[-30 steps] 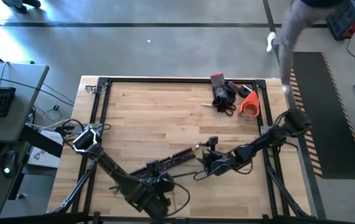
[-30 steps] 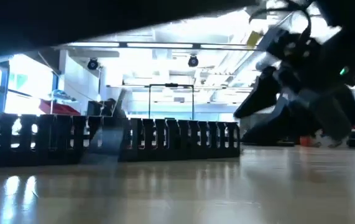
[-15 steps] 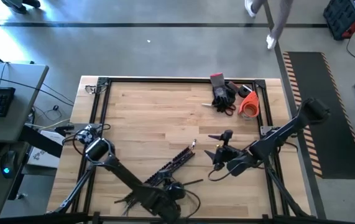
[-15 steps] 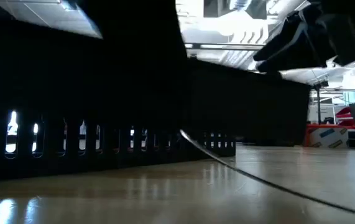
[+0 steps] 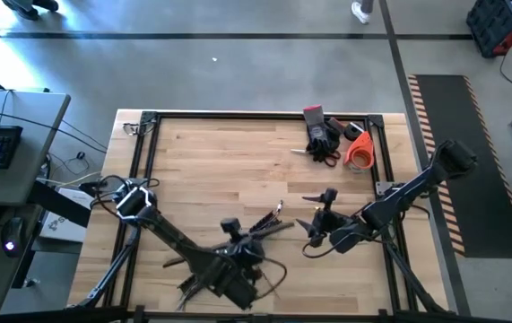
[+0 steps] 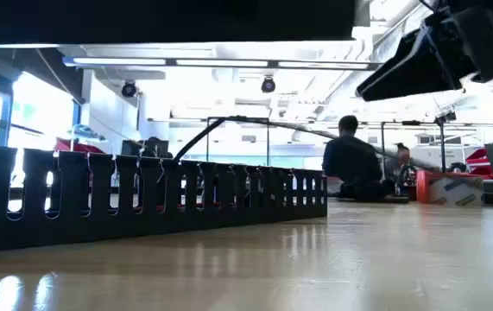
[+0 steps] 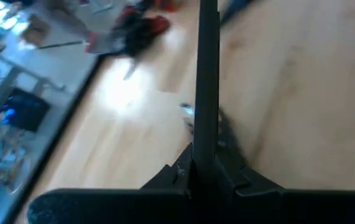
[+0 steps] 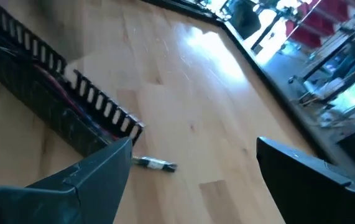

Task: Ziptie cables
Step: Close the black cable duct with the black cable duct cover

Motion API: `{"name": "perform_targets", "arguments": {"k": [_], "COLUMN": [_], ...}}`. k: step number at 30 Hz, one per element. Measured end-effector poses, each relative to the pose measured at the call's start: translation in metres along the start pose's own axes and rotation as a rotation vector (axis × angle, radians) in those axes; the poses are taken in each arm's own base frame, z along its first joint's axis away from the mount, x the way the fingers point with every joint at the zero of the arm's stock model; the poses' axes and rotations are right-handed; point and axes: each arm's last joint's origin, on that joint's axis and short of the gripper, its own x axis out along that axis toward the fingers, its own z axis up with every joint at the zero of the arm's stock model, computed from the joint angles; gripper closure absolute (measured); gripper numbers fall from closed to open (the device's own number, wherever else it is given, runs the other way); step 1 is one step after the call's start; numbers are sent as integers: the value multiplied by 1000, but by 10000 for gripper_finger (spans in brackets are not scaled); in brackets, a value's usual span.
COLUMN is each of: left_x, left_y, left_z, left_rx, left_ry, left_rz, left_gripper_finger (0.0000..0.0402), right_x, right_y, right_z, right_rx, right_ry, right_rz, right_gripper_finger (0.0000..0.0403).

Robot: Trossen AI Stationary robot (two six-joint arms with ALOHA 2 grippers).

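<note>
The left gripper (image 5: 254, 235) is clenched on a thin black strip (image 7: 207, 74) above the tabletop (image 5: 211, 170). The right gripper (image 5: 314, 218) hangs released beside the slotted black bar (image 8: 59, 99), where the cables (image 8: 56, 84) lie inside.
</note>
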Motion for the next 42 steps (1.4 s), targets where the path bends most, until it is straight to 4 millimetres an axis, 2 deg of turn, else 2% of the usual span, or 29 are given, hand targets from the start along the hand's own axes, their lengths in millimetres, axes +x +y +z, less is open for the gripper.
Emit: {"name": "perform_targets", "arguments": {"k": [5,7,12,18,22,27,29,31,37,40,42], "left_x": [8,20,55,90,110,128,126,115,54,23,10], "left_y": [35,39,51,71,72,68,70,75,91,85,74], "left_z": [-4,-9,-34,-70,-84,-94,-93,-88,-69,-75,-85], "left_rx": [-41,-71,-62,-108,-118,-96,-87,-105,-266,-368,-419], "left_ry": [106,137,281,375,378,408,421,413,287,210,165], "left_rz": [143,175,210,336,294,193,202,213,162,95,52], "left_gripper_finger": [399,399,399,394,370,308,282,263,244,243,243], "right_x": [3,6,17,49,72,94,99,104,126,142,154], "right_y": [7,7,10,32,44,48,45,40,17,19,24], "right_z": [-3,0,9,17,25,41,48,57,77,77,76], "right_rx": [36,48,11,-119,-206,-281,-303,-319,-358,-413,-464], "right_ry": [-28,-54,-91,-60,-42,-9,13,22,42,46,71], "right_rz": [262,341,429,449,427,457,474,482,560,623,648], "right_gripper_finger": [77,77,77,77,77,77,77,78,84,84,85]}}
